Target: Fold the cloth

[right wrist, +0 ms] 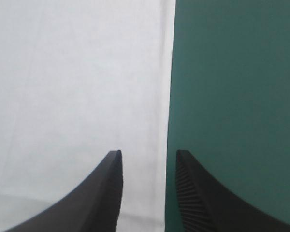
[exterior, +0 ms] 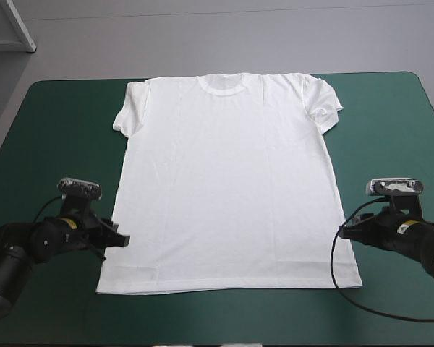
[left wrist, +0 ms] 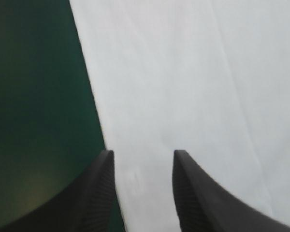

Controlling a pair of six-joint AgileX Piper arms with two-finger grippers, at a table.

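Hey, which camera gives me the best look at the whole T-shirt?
The high view: the T-shirt lies spread flat, collar, both sleeves and hem all visible. Each wrist view shows only a white patch with one side edge against the teal-green cover.

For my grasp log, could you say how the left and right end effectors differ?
The left end effector is at the T-shirt's left edge, the right end effector at its right. The edge slants ahead of the left one, runs straight ahead of the right one. Both are open, near the hem.
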